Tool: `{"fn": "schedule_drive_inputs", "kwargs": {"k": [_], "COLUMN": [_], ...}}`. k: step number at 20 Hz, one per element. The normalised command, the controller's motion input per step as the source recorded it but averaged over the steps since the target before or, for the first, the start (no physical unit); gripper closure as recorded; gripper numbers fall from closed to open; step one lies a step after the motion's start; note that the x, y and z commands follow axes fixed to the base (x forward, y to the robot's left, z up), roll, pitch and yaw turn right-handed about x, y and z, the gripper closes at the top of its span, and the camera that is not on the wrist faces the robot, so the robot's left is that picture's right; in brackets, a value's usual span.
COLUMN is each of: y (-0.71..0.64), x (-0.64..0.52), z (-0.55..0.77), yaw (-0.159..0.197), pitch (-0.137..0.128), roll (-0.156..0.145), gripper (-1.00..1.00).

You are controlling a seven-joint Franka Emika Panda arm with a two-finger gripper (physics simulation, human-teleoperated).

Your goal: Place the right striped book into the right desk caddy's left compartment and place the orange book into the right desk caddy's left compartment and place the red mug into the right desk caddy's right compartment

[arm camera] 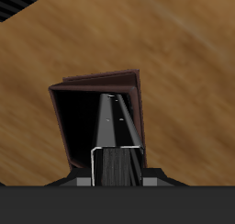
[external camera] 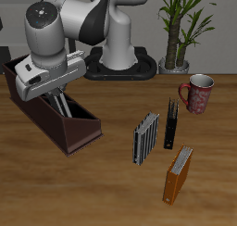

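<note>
My gripper (external camera: 58, 95) is shut on a striped book (external camera: 62, 106), held upright and reaching down inside the dark maroon desk caddy (external camera: 79, 132), in its longer section toward the slanted end. In the wrist view the striped book (arm camera: 117, 140) runs between my fingers (arm camera: 81, 180) into a compartment of the caddy (arm camera: 62, 117); whether it touches the floor is hidden. The orange book (external camera: 179, 174) stands near the table's front edge. The red mug (external camera: 197, 94) stands farther back, handle showing. My gripper (arm camera: 117, 173) is far from both.
A second striped book (external camera: 145, 137) stands mid-table, with a slim black book (external camera: 170, 125) close beside it. A potted plant (external camera: 180, 26) stands at the back next to the robot's base (external camera: 120, 58).
</note>
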Motion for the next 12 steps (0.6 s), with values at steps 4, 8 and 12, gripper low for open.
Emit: {"fn": "schedule_drive_inputs", "kwargs": {"k": [4, 8, 12], "y": [0.19, 0.05, -0.04], "x": [-0.02, 0.04, 0.00], "z": [-0.23, -0.04, 0.08], "yaw": [-0.020, -0.066, -0.014], "pitch": [0.046, 0.022, -0.027], "roll": [0.019, -0.014, -0.040], "gripper": [1.00, -1.00, -1.00]}}
